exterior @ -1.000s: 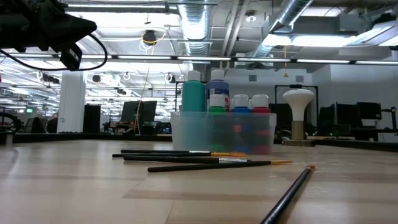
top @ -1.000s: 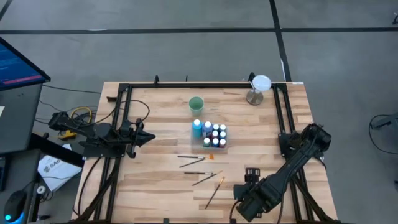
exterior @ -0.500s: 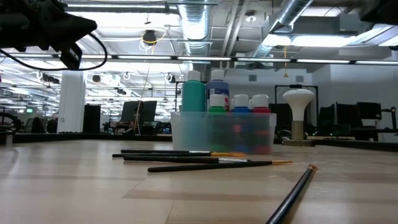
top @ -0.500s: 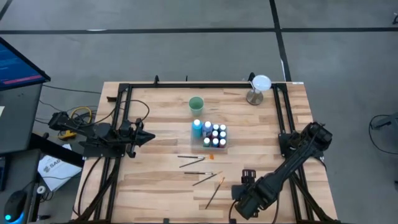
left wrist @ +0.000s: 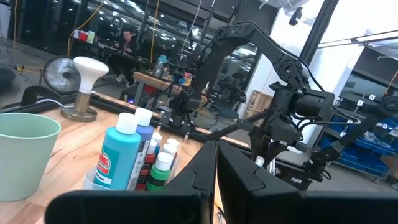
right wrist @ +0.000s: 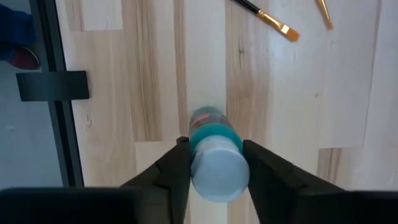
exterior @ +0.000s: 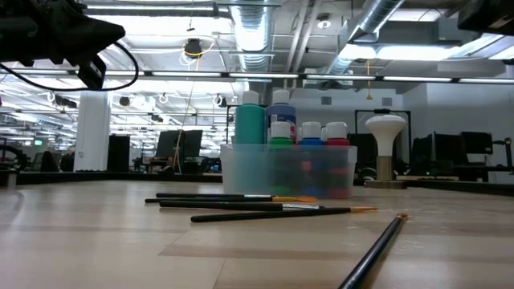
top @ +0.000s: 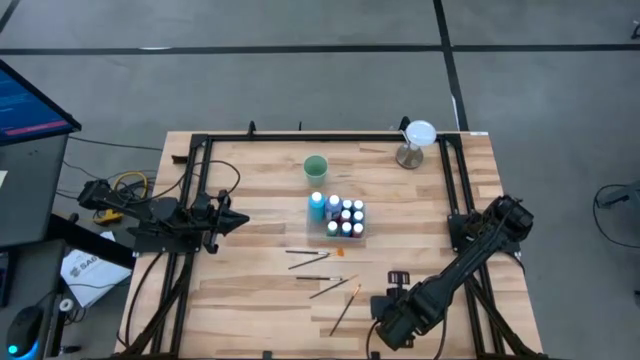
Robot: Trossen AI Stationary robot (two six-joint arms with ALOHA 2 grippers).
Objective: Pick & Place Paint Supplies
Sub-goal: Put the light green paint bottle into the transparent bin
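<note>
My right gripper (top: 385,320) hangs near the table's front edge, right of centre, pointing down. A teal paint bottle (right wrist: 214,134) with a white cap stands upright between its fingers; in the high view the gripper hides it. More white-capped bottles sit in the clear tray (top: 346,218) at mid-table, with a taller teal bottle (top: 317,207) in it. Several paintbrushes (top: 310,257) lie flat on the wood in front of the tray, one (top: 346,307) close to my right gripper. My left gripper (top: 238,222) waits shut at the table's left edge. My right gripper has the teal bottle's white cap (right wrist: 219,174) between its two fingers, one on each side. The fingers come from above, pointing down. The bottle stands upright below them; its base is hidden, so whether it is on the wood I cannot tell.
A green cup (top: 316,166) stands behind the tray, a white mushroom-shaped stand (top: 416,142) at the far right corner. Black frame rails (top: 198,190) run along the table's sides.
My right gripper has sunk lower and shifted slightly toward the table's left edge, near the front edge.
</note>
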